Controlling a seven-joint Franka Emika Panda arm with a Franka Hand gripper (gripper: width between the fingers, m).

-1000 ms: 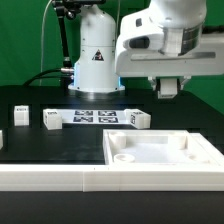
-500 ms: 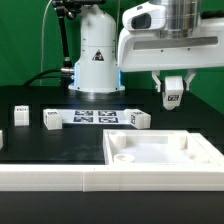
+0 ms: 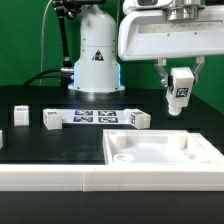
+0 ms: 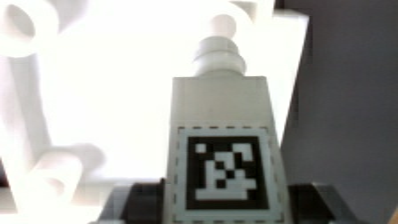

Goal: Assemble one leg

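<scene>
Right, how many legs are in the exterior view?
5. The held leg is in the gripper; three legs lie at the exterior view's left; one right of the marker board. Others may be hidden.

The exterior view is bright and evenly lit. White parts cast only faint, soft shadows on the black worktop, and a blue glow rims the arm base. The wrist view is overexposed: the tray glares to blank white, and the leg and its tag look soft.
</scene>
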